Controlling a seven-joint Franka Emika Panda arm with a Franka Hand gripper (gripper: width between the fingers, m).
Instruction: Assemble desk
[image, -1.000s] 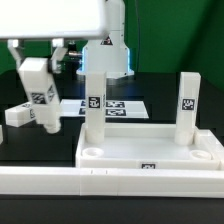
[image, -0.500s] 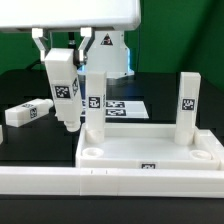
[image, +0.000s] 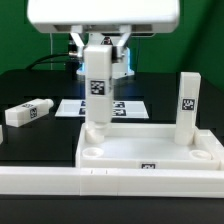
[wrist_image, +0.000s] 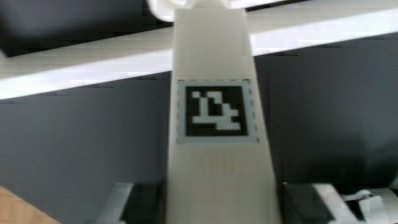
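Observation:
My gripper (image: 98, 50) is shut on a white square leg (image: 98, 88) and holds it upright, tag facing the camera, its lower end just above the far corner of the white tabletop (image: 150, 148) on the exterior view's left. Whatever stands at that corner is hidden behind it. A second leg (image: 187, 104) stands upright at the tabletop's far corner on the exterior view's right. A third leg (image: 27, 112) lies loose on the black table at the left. In the wrist view the held leg (wrist_image: 217, 110) fills the middle, between the fingers (wrist_image: 146, 203).
The marker board (image: 128, 107) lies flat behind the tabletop. A long white border rail (image: 60, 181) runs along the front edge. The arm's base (image: 122, 62) stands at the back centre.
The gripper has carried the leg from the exterior view's left toward the right. The leg now hangs upright at the tabletop's far left corner, in front of where an upright leg showed before.

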